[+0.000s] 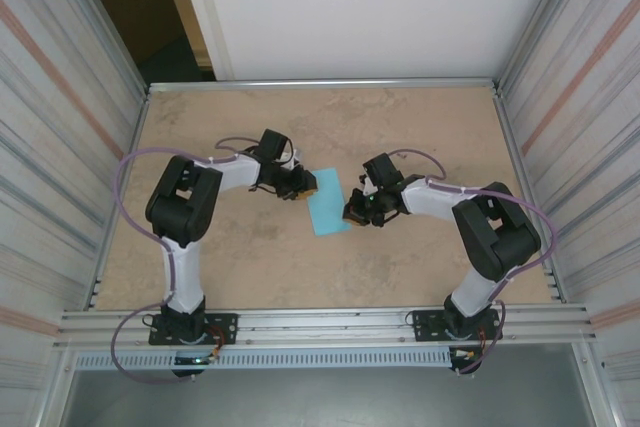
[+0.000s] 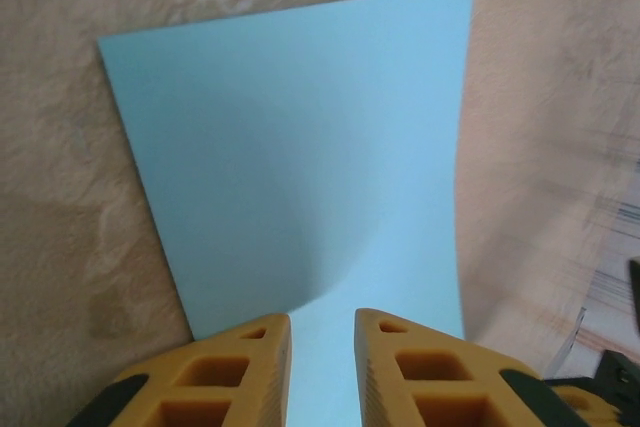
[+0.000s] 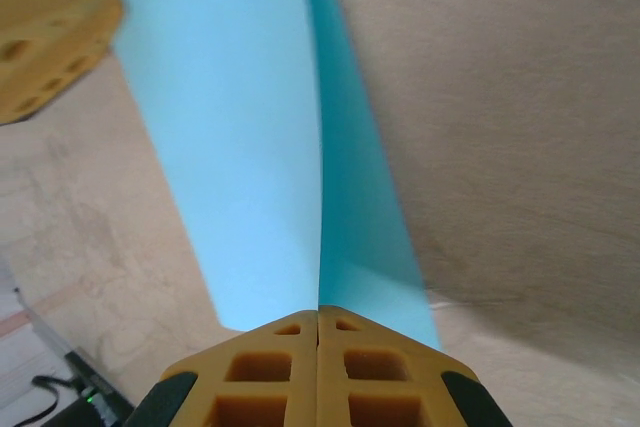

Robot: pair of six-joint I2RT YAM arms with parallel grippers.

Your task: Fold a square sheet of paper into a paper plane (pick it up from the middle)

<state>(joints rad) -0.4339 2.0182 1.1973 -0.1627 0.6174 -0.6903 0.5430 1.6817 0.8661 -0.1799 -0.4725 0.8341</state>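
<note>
Right wrist: hand (image 3: 318,312) tight on paper (image 3: 240,147)

My square sheet of paper (image 2: 300,167) is thin, smooth and matt, a plain light blue. The fingers (image 3: 205,375) of my right end effector (image 3: 318,309) are matt yellow-orange plastic with moulded hollows, and my left end effector (image 2: 322,317) looks the same. The bench (image 1: 400,127) is dull, mottled beige and slightly rough. At 6 o'clock its rails (image 1: 320,319) are brushed metal.
</note>
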